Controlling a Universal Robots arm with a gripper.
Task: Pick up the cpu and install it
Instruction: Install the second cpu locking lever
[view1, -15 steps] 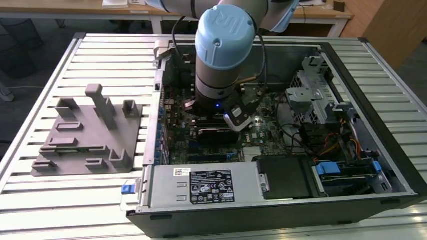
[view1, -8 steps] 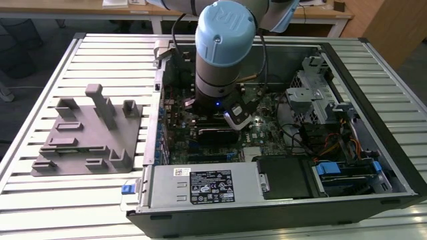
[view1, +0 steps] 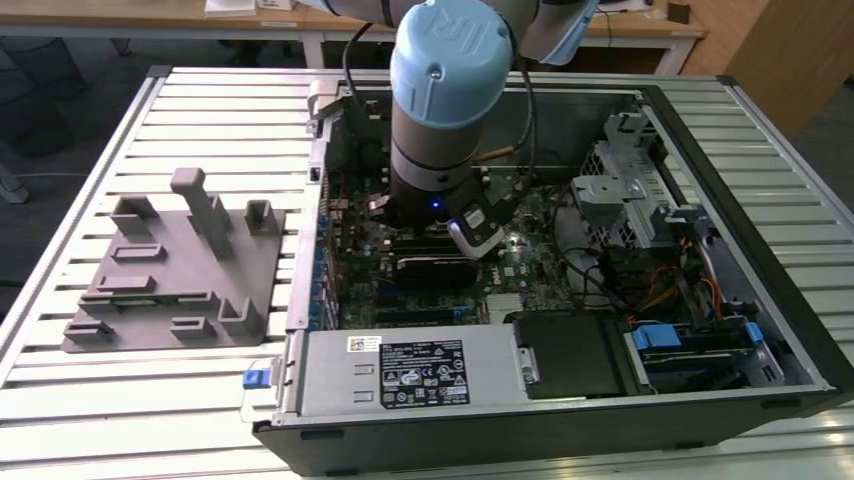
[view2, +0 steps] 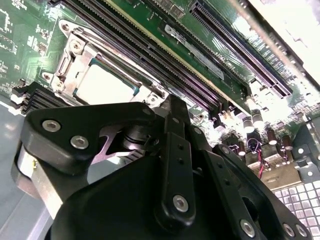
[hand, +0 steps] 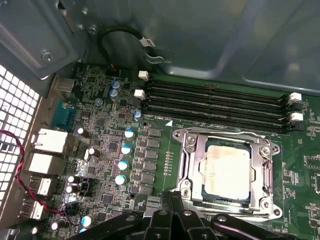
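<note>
The cpu (hand: 227, 172) lies flat in the socket frame (hand: 187, 165) on the motherboard (hand: 100, 150), so by my judgement the installing step is in hand. The claw (hand: 172, 217) hangs just beside the socket; it is closed and empty. The next move calls for care that the chip sits square in its frame.

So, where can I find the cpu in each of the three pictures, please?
Exterior view: I cannot make it out; the arm stands over that part of the green board.
First wrist view: cpu lies in the metal socket frame, beyond the claw.
Second wrist view: cpu lies in the same frame.
Shared landmark: the long black memory slots beside the frame.
</note>
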